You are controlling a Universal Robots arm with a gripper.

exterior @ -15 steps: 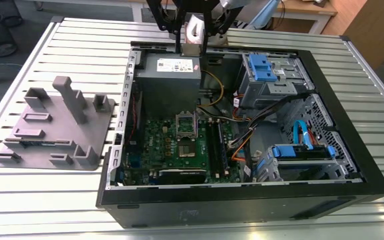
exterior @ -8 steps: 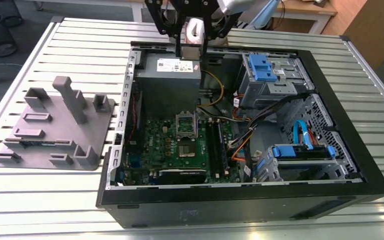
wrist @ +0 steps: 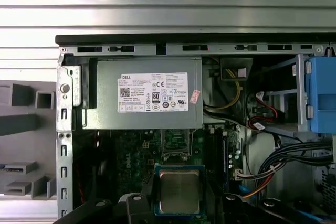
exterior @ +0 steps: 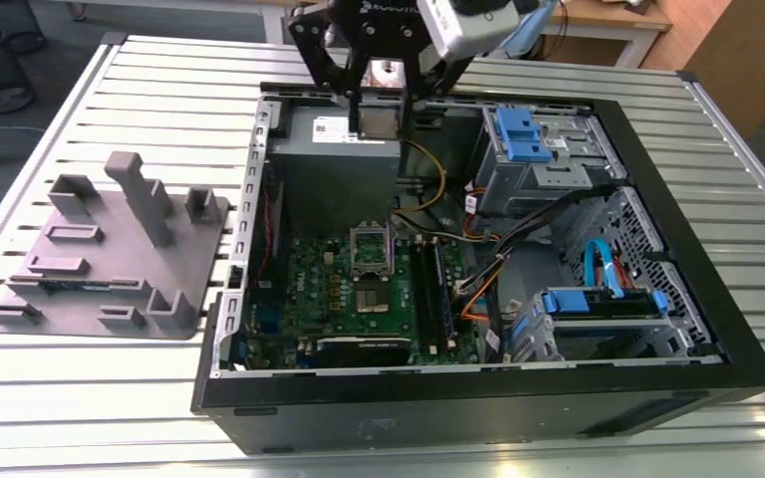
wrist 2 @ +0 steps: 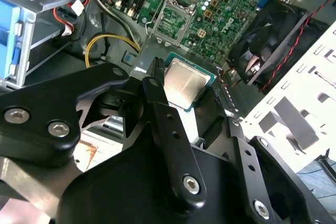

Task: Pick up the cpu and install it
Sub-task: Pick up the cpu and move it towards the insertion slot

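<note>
One gripper [exterior: 380, 127]: it is seen closed on the cpu [wrist: 179, 191], which is clamped by its edges between the two black fingers [wrist 2: 164, 109].
cpu: it is held flat above the computer case [exterior: 489, 403], with the shiny metal top turned toward the wrist cameras and a green border seen around it. It is raised over the end of the case where the power supply [wrist: 142, 93] is mounted.
computer case: it is laid on its side on the table [exterior: 64, 418], with the open side turned up.
power supply: a grey metal box with a white label, fixed against one end wall of the case.
motherboard [exterior: 356, 294]: a green board, fitted on the floor of the case, next to the power supply.
socket [wrist: 175, 142]: a square metal frame on the motherboard inside the case, close to the power supply. It is seen well below the cpu and apart from it.
drive bays [exterior: 526, 134]: metal cages with blue brackets, placed inside the case beside the power supply, toward the exterior view's right.
fan [wrist 2: 268, 35]: a black fan, mounted at a wall of the case beside the motherboard.
cables [wrist 2: 107, 40]: yellow, red and black wires are seen running inside the case between the power supply and the drive bays.
tray [exterior: 104, 249]: a grey plastic tray with upright posts, set on the table outside the case, on the exterior view's left of it.
</note>
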